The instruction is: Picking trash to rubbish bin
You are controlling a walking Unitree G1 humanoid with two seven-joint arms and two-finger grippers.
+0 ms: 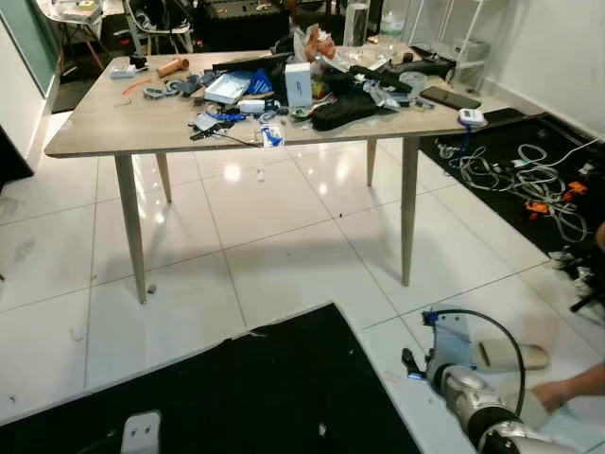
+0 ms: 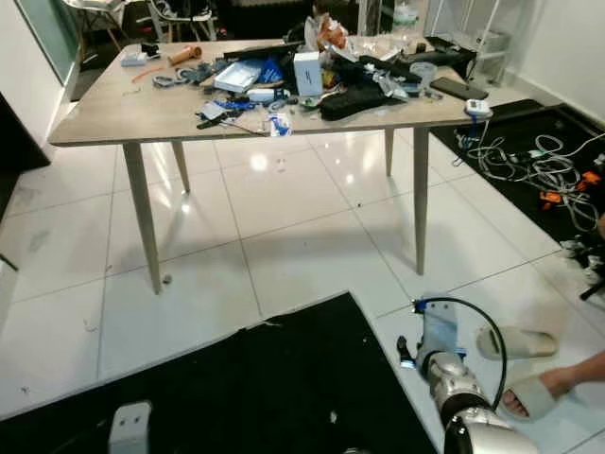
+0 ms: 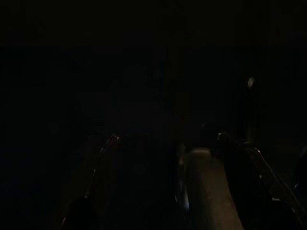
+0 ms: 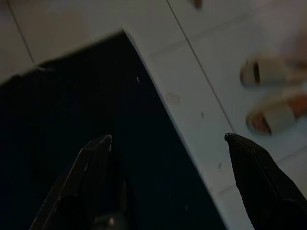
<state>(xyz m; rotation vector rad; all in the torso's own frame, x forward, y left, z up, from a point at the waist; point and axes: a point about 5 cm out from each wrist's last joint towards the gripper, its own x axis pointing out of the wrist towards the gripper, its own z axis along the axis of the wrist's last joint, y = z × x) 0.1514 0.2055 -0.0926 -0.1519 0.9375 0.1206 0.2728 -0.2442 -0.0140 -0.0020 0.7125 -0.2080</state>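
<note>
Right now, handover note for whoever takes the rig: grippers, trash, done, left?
Right gripper: open, holding nothing, low over the edge of the black mat and white tile floor.
Left gripper: wrist view too dark to judge; arm is moving.
Things: cluttered table ahead with a white box and mixed items; cables on the floor to the right. A person's foot in a slipper is close to the right arm.
Done: nothing picked.
Left: find the trash and bin, pick, drop.
</note>
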